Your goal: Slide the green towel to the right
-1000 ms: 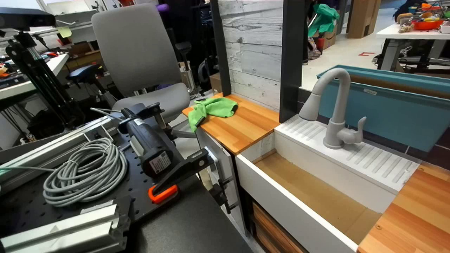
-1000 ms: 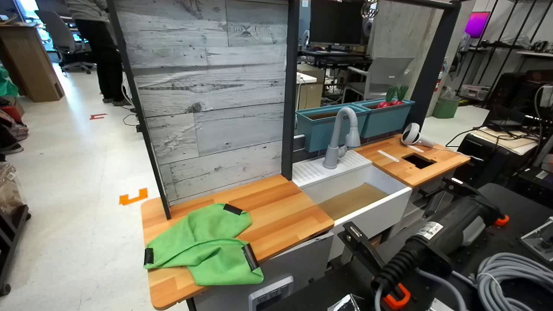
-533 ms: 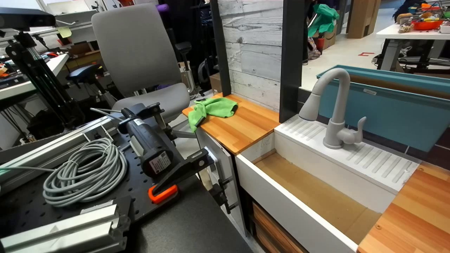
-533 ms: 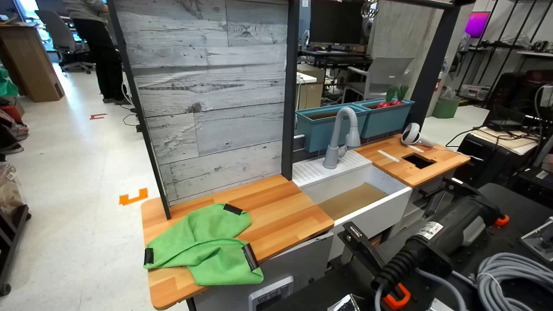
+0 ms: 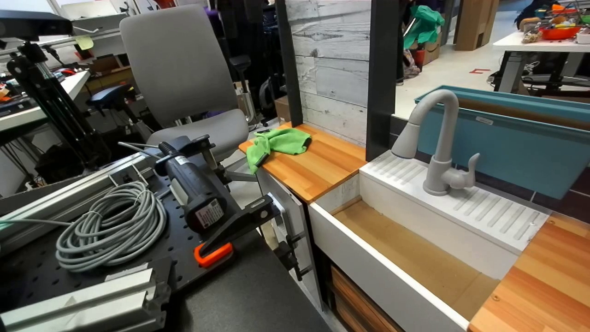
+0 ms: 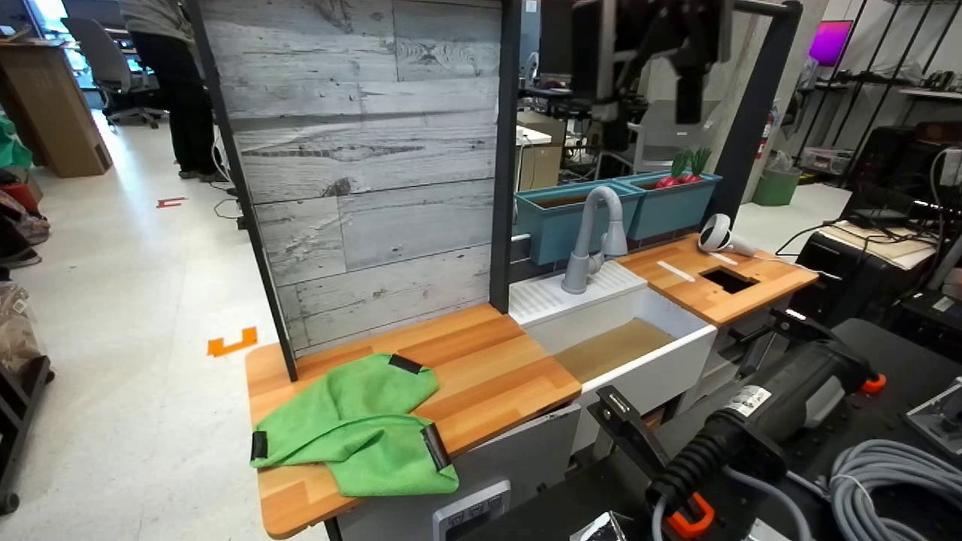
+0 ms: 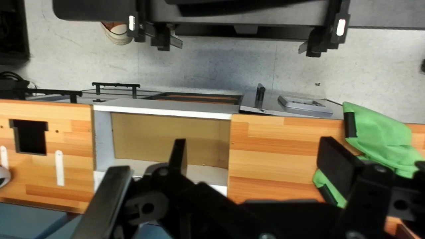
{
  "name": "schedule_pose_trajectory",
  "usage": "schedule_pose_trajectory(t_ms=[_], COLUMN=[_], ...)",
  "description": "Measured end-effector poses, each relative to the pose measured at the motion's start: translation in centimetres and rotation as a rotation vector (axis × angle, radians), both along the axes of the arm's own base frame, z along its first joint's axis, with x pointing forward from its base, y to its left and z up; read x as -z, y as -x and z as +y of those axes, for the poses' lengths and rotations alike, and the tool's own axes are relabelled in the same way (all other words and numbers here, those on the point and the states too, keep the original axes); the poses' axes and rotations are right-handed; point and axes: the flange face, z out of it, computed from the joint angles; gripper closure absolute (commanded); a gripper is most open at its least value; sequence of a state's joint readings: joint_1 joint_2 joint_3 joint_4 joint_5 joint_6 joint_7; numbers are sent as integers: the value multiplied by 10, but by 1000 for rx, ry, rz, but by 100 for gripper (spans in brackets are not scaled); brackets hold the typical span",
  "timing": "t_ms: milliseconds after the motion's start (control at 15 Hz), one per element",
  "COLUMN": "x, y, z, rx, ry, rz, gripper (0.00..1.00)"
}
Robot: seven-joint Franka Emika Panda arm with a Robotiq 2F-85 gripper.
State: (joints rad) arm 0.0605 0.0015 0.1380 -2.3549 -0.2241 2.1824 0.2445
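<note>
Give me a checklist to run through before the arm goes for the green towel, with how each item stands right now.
1) Gripper open: ok; in the wrist view it is spread wide, holding nothing.
2) Contact with the green towel: not ok; the gripper hangs high in an exterior view, apart from the towel.
3) Towel fully on the wooden countertop: not ok; a corner overhangs the front edge.
4) Clearance from the gooseneck faucet: cannot tell; depth is unclear.
5) Whose "right" is meant: cannot tell; the sink lies right of the towel in both exterior views, left of it in the wrist view.
</note>
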Motion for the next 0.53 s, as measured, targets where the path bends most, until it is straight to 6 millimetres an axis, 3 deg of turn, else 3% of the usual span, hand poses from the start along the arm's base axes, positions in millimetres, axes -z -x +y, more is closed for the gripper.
schedule_pose_trajectory(t_ms=[400, 533], x=[102, 126], y=[-19, -26], z=[116, 142], rx=[-131, -145], ry=[8, -5], rz=[0, -5], gripper=[0, 0])
